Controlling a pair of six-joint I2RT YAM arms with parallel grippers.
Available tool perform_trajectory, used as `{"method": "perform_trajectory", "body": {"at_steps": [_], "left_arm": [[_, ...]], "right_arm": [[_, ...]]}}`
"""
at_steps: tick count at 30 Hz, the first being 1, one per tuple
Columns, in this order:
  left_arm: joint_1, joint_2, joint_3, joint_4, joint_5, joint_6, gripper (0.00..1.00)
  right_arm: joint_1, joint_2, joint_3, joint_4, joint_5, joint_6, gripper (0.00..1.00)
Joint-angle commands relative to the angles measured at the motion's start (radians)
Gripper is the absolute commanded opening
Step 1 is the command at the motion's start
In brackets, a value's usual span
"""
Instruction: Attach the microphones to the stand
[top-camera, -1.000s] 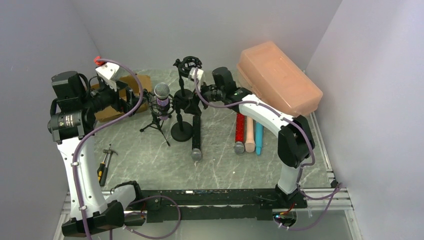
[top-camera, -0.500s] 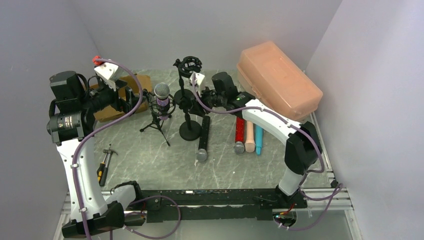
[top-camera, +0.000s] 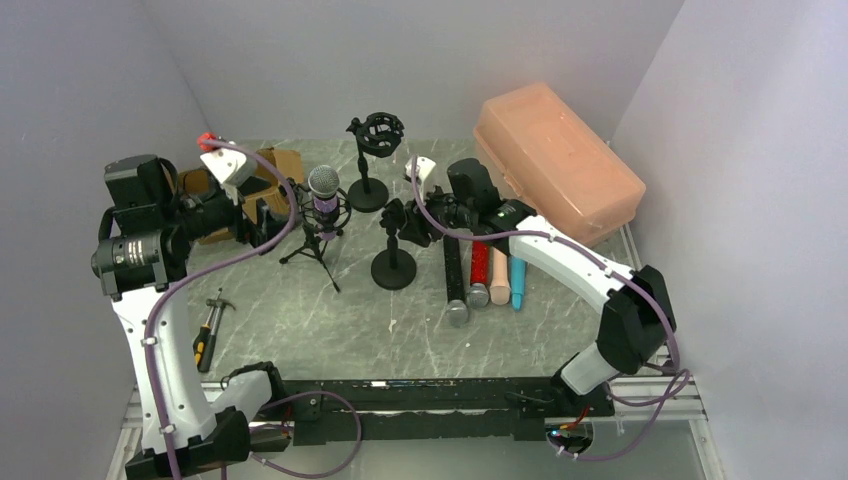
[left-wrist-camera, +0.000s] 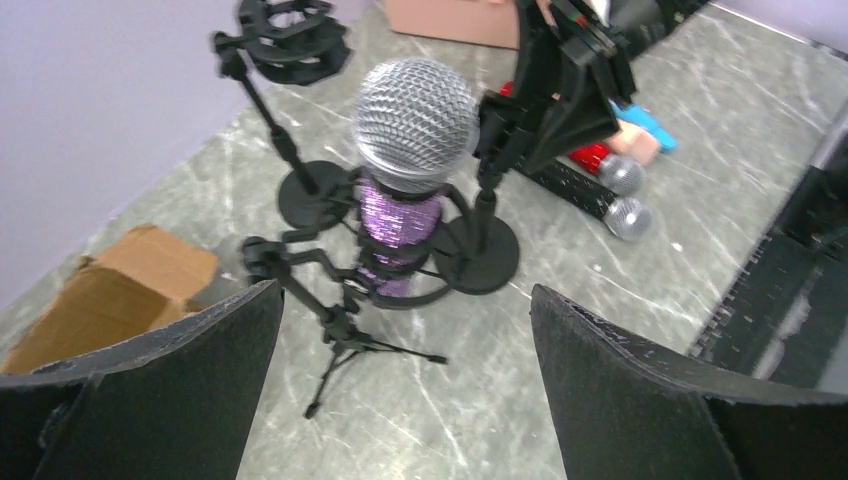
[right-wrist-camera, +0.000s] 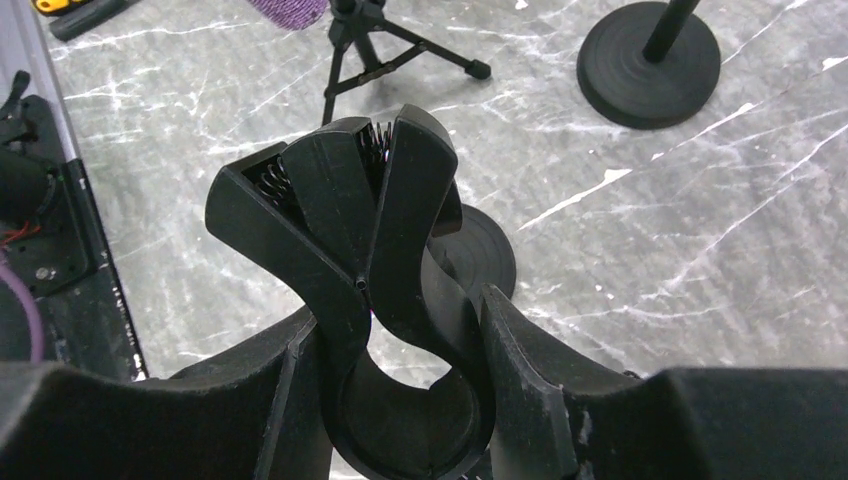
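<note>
Left gripper: jaws spread wide, nothing between them, off the counter and facing the purple microphone. That one stands upright, mesh head up, seated in the shock mount of the tripod stand, left of centre and toward the far edge. Right gripper: jaws closed on the spring clip atop the round-base stand, fingers pressing the clip's lower ring from both sides. The stand's disc base sits about mid-counter. A second stand with a shock mount is behind it, near the far edge. The black microphone lies flat just right of the disc base, head toward the near edge. Beside it in a row toward the right edge, lying the same way, are the red microphone, the peach microphone and the light blue microphone. I cannot tell whether black and red touch. Salmon case at the far right corner. Cardboard box at the far left corner. Hand tool by the left edge.
</note>
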Motion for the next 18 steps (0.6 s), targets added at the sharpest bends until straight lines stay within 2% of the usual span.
{"method": "perform_trajectory", "body": {"at_steps": [1, 3, 5, 11, 16, 18], "left_arm": [[-0.014, -0.025, 0.032, -0.218, 0.174, 0.198, 0.99], [-0.029, -0.035, 0.035, -0.281, 0.21, 0.258, 0.99], [-0.064, -0.055, 0.017, -0.28, 0.221, 0.25, 1.0], [-0.216, -0.104, -0.054, -0.21, 0.194, 0.179, 0.99], [-0.427, -0.139, -0.19, -0.069, 0.163, 0.067, 0.99], [-0.451, -0.113, -0.208, -0.047, 0.166, 0.058, 0.99]], "right_arm": [[0.014, -0.094, -0.061, 0.004, -0.063, 0.087, 0.09], [0.025, -0.121, -0.076, -0.01, -0.072, 0.096, 0.09], [0.039, -0.141, -0.086, -0.023, -0.079, 0.108, 0.09], [0.115, -0.169, -0.097, -0.073, -0.026, 0.109, 0.09], [0.154, -0.214, -0.137, -0.087, 0.016, 0.109, 0.09], [0.16, -0.224, -0.152, -0.088, 0.021, 0.109, 0.09]]}}
